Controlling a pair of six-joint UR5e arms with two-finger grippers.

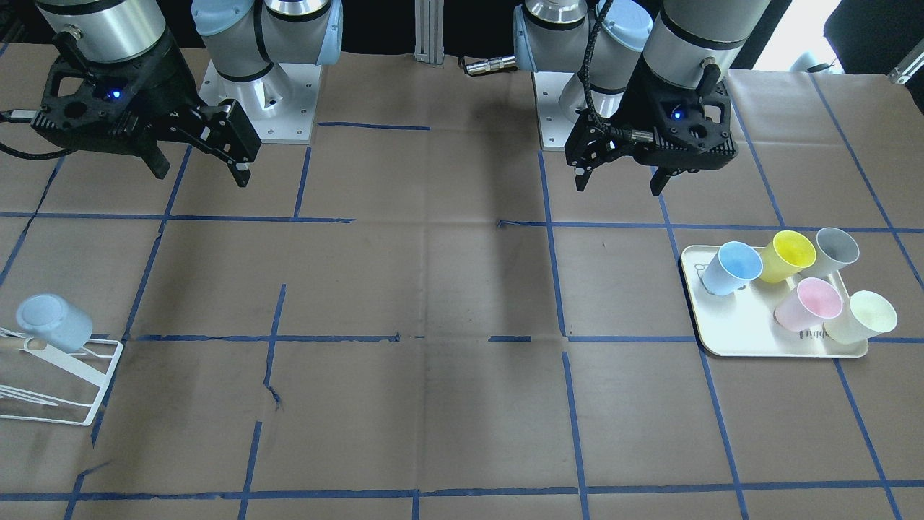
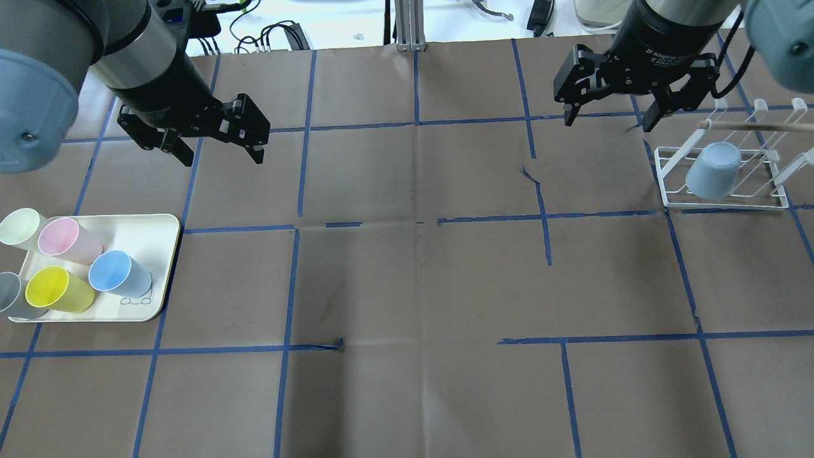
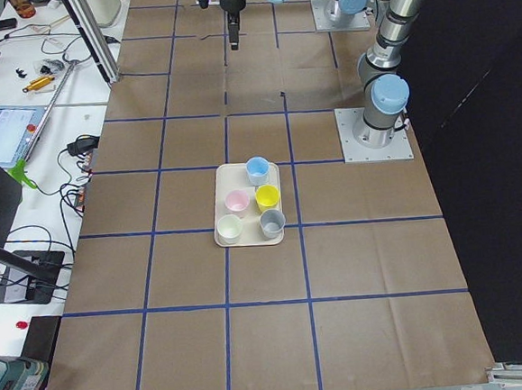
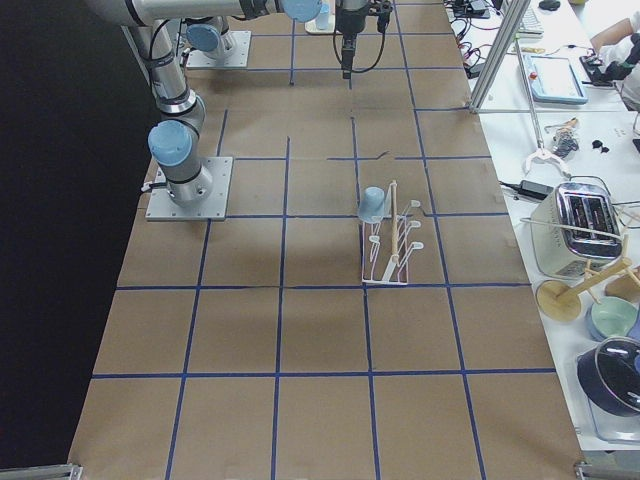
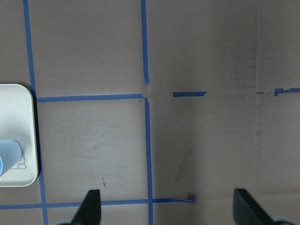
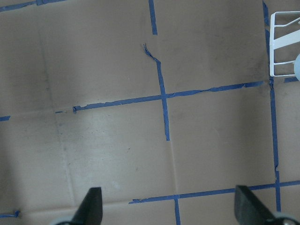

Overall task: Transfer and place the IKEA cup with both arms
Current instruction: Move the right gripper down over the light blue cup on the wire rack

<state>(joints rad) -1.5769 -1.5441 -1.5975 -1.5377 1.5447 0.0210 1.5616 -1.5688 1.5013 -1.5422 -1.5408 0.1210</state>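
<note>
Well, my left claw and right claw hang released, empty; the light-blue IKEA cup, upright on the tray, looks light and slippery, so I would pinch its rim.

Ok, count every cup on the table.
6. Five stand on the tray: a blue cup, yellow cup, pink cup, pale green cup and grey cup. A second blue cup sits upside down on the rack. None look hidden.

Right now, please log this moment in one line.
left pincer open | right pincer open | blue cup on tray | other blue cup on rack
</note>
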